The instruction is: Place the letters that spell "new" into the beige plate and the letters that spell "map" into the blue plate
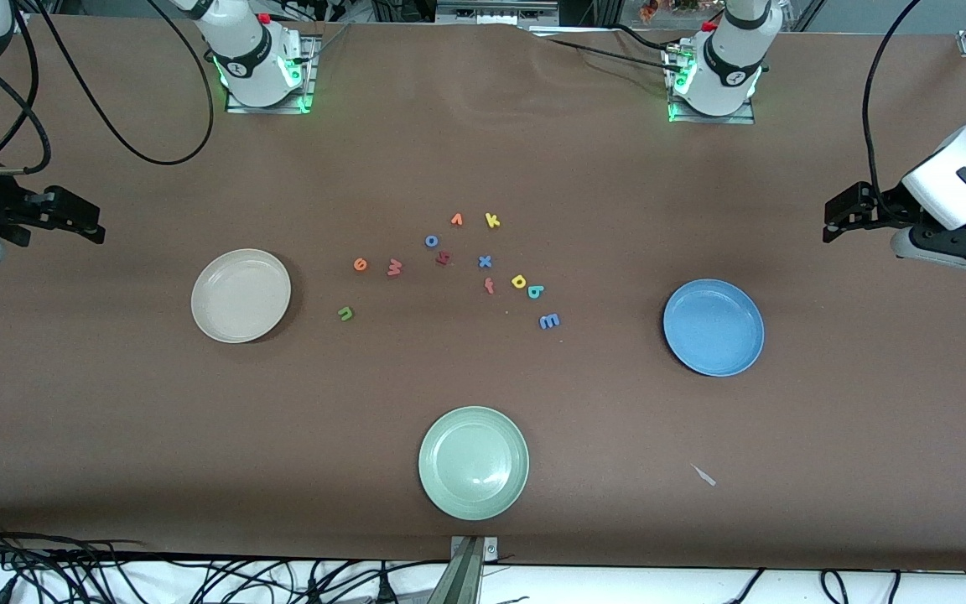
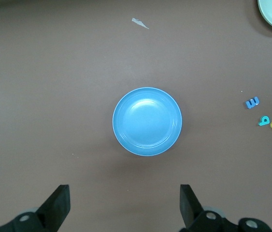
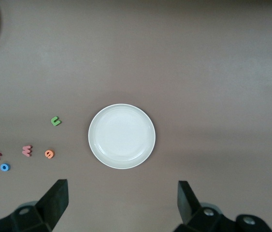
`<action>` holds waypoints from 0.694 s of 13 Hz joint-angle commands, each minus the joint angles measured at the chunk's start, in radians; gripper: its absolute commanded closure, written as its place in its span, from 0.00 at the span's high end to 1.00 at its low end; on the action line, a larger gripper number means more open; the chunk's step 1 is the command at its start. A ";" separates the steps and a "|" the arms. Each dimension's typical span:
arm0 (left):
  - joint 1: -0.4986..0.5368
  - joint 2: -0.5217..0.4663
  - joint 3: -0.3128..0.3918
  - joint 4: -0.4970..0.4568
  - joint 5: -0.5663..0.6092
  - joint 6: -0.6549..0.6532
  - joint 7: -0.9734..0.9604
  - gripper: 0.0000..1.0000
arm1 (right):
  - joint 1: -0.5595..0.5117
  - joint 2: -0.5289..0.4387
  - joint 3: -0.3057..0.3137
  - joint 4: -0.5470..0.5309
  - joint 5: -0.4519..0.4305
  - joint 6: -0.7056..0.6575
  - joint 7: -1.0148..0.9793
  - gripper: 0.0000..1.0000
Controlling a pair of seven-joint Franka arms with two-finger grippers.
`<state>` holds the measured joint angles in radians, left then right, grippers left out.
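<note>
Both tools (image 2: 122,205) (image 3: 121,203) open, letters unplaced.

Two arms, white glossy shells with black joint bands. Right arm base (image 1: 261,63), upper left of the front frame: white dome on a metal plate, green indicator glow at its foot, small red cap on top. Left arm base (image 1: 722,71), upper right: same build, same green glow. Black cables loop from each. Right pincer (image 1: 80,220), left edge: matte black housing, black fingers (image 3: 53,200), silver screws. Left pincer (image 1: 843,218), right edge: black, beneath a white wrist shell; fingers (image 2: 56,205) wedge-shaped.
</note>
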<state>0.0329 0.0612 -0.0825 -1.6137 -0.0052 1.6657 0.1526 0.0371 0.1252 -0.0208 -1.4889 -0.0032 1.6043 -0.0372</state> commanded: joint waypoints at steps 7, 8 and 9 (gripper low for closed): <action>0.004 0.012 -0.003 0.028 -0.001 -0.009 0.022 1.00 | -0.008 -0.002 -0.004 -0.001 0.034 0.003 -0.010 1.00; 0.007 0.012 -0.003 0.028 -0.001 -0.009 0.024 1.00 | -0.008 -0.001 -0.004 -0.002 0.031 0.002 -0.012 1.00; 0.004 0.012 -0.003 0.026 -0.002 -0.009 0.022 1.00 | -0.008 0.004 -0.004 -0.002 0.029 0.000 -0.012 1.00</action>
<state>0.0330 0.0613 -0.0830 -1.6137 -0.0052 1.6657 0.1526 0.0338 0.1259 -0.0246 -1.4889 0.0150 1.6042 -0.0372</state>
